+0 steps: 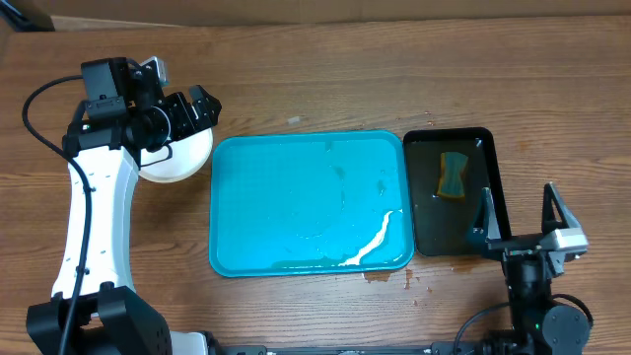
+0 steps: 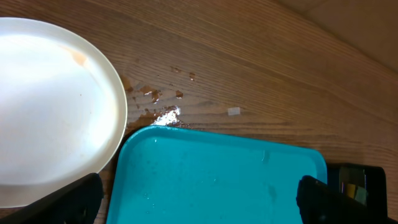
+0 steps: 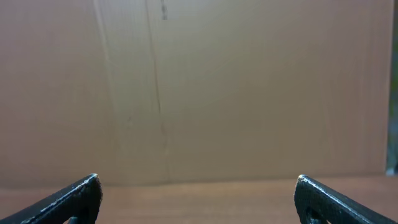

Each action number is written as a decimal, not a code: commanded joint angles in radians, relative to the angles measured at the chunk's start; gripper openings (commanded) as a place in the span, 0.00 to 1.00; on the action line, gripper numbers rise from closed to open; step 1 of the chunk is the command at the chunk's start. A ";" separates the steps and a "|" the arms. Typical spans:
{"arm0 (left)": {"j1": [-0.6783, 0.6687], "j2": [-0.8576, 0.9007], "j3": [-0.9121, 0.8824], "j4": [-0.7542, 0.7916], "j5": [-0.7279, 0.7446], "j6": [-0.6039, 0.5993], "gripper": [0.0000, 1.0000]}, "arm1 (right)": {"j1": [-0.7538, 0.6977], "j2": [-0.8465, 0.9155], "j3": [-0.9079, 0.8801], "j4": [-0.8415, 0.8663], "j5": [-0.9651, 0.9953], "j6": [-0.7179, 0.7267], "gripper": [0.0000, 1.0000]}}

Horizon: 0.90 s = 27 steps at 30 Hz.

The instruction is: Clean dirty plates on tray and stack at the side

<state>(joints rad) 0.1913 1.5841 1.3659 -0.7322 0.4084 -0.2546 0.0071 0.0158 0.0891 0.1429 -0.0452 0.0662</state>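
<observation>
The turquoise tray (image 1: 308,202) lies mid-table with water and a white streak on it, and holds no plates. It also shows in the left wrist view (image 2: 217,177). A stack of white plates (image 1: 180,158) sits on the table just left of the tray, partly hidden under my left arm; its top plate (image 2: 50,106) has a small brown smear. My left gripper (image 1: 192,110) is open and empty above the plates' far right edge; in the left wrist view (image 2: 199,199) its fingers straddle the tray. My right gripper (image 1: 518,219) is open and empty near the front right.
A narrow black tray (image 1: 455,192) stands right of the turquoise one, with a yellow-and-blue sponge (image 1: 453,176) in it. Brown crumbs and drops (image 2: 158,102) lie on the wood by the tray's far left corner. Small spills (image 1: 389,278) lie at its front edge.
</observation>
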 commanded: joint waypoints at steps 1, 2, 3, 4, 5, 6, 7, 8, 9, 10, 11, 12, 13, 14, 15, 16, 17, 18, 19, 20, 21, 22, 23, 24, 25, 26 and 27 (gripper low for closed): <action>-0.004 0.000 0.011 0.003 0.007 0.015 1.00 | -0.003 -0.013 -0.045 0.010 0.000 0.016 1.00; -0.004 0.000 0.011 0.003 0.007 0.015 1.00 | -0.003 -0.013 -0.060 0.011 0.003 0.016 1.00; -0.004 0.000 0.011 0.003 0.007 0.015 1.00 | -0.003 -0.013 -0.072 0.012 0.003 0.016 1.00; -0.004 0.000 0.011 0.004 0.007 0.015 1.00 | -0.003 -0.013 -0.082 0.014 0.002 0.016 1.00; -0.004 0.000 0.011 0.003 0.007 0.015 1.00 | -0.003 -0.013 -0.082 -0.005 0.002 0.017 1.00; -0.004 0.000 0.011 0.003 0.007 0.015 1.00 | -0.002 -0.013 -0.082 -0.018 -0.002 0.016 1.00; -0.004 0.000 0.011 0.003 0.007 0.015 1.00 | -0.001 -0.013 -0.082 -0.028 -0.002 0.017 1.00; -0.004 0.000 0.011 0.003 0.007 0.015 1.00 | -0.001 -0.013 -0.082 -0.038 -0.002 0.016 1.00; -0.004 0.000 0.011 0.003 0.007 0.015 1.00 | -0.001 -0.013 -0.082 -0.056 -0.002 0.016 1.00; -0.004 0.000 0.011 0.003 0.007 0.015 0.99 | -0.001 -0.013 -0.082 -0.078 -0.002 0.016 1.00; -0.004 0.000 0.011 0.003 0.007 0.015 1.00 | -0.001 -0.013 -0.082 -0.111 -0.002 0.016 1.00; -0.004 0.000 0.011 0.003 0.007 0.015 1.00 | -0.001 -0.013 -0.082 -0.143 -0.002 0.016 1.00; -0.004 0.000 0.011 0.003 0.007 0.015 1.00 | -0.001 -0.013 -0.082 -0.184 -0.002 0.016 1.00; -0.004 0.000 0.011 0.003 0.007 0.015 1.00 | -0.001 -0.013 -0.082 -0.217 -0.002 0.016 1.00; -0.004 0.000 0.011 0.003 0.007 0.015 1.00 | -0.001 -0.013 -0.081 -0.225 -0.001 0.014 1.00; -0.004 0.000 0.011 0.003 0.007 0.015 1.00 | -0.001 -0.013 -0.081 -0.224 -0.002 0.008 1.00; -0.004 0.000 0.011 0.003 0.007 0.015 1.00 | -0.001 -0.013 -0.081 -0.225 -0.001 -0.003 1.00; -0.004 0.000 0.011 0.003 0.007 0.015 1.00 | -0.001 -0.013 -0.081 -0.225 -0.001 -0.018 1.00; -0.004 0.000 0.011 0.004 0.007 0.015 1.00 | -0.001 -0.013 -0.081 -0.224 -0.001 -0.021 1.00; -0.004 0.000 0.011 0.003 0.007 0.015 1.00 | -0.001 -0.013 -0.081 -0.224 -0.002 -0.021 1.00; -0.004 0.000 0.011 0.003 0.007 0.015 1.00 | -0.001 -0.013 -0.081 -0.224 -0.002 -0.021 1.00; -0.004 0.000 0.011 0.003 0.007 0.015 1.00 | -0.001 -0.013 -0.081 -0.224 -0.001 -0.021 1.00; -0.004 0.000 0.011 0.004 0.007 0.015 1.00 | -0.001 -0.013 -0.081 -0.224 -0.002 -0.018 1.00; -0.004 0.000 0.011 0.003 0.007 0.015 1.00 | -0.001 -0.013 -0.081 -0.224 -0.002 -0.009 1.00; -0.004 0.000 0.011 0.003 0.007 0.015 1.00 | -0.001 -0.013 -0.081 -0.223 -0.002 -0.010 1.00; -0.004 0.000 0.011 0.003 0.007 0.015 1.00 | -0.001 -0.013 -0.081 -0.223 -0.002 -0.010 1.00; -0.004 0.000 0.011 0.004 0.007 0.015 1.00 | -0.001 -0.013 -0.081 -0.223 -0.002 -0.014 1.00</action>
<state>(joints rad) 0.1913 1.5841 1.3659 -0.7322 0.4084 -0.2546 0.0074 0.0139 0.0185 -0.0849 -0.0460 0.0563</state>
